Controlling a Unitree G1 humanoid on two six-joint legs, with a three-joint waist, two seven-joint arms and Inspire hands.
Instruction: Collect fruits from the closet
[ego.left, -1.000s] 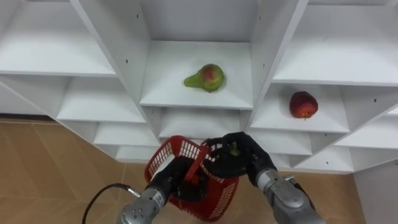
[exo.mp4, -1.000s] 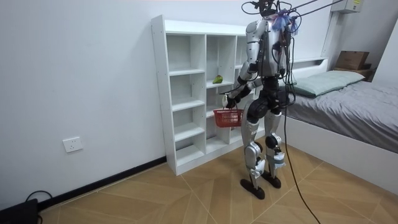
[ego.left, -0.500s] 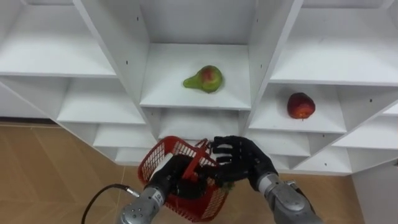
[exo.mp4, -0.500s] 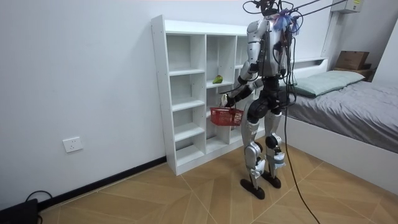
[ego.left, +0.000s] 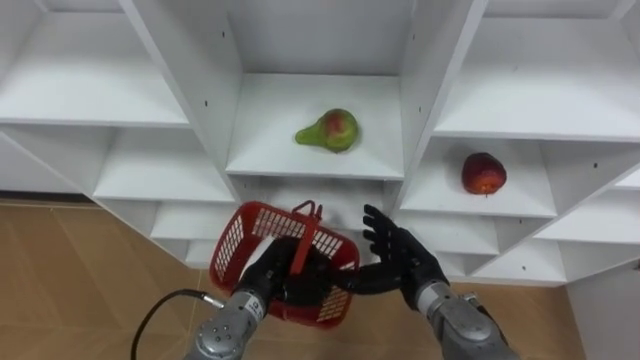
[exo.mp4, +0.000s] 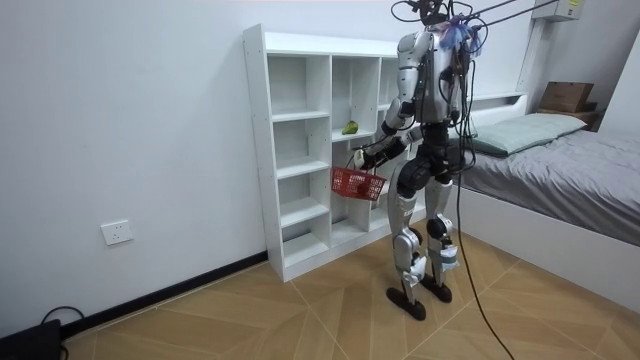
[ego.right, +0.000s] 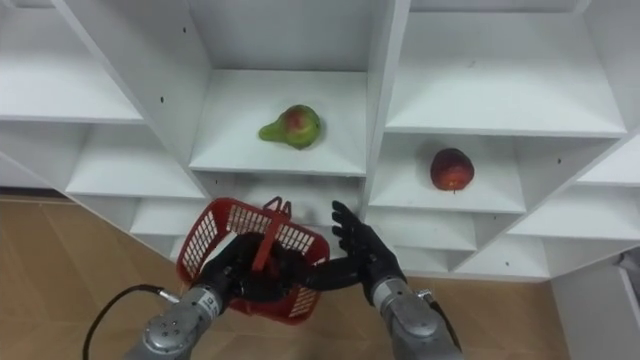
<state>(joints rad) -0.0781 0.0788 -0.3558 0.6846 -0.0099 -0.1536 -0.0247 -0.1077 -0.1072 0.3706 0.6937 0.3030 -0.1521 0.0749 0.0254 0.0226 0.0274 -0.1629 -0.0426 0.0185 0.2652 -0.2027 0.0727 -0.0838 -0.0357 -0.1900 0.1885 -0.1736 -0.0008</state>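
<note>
Left eye view: we list one red basket (ego.left: 236, 240), its handle (ego.left: 303, 238) clasped by the curled left hand (ego.left: 272, 280). The right hand (ego.left: 402, 262) is empty, fingers spread, just beside the basket's right rim. In the white closet (ego.left: 200, 90) a green-red pear (ego.left: 329, 130) lies in the middle compartment and a red fruit (ego.left: 483, 172) in the lower compartment to its right.

Room view: we note the robot standing before the closet with the basket at hip level, a bed (exo.mp4: 560, 160) behind it.

Right eye view: we record the same layout.
</note>
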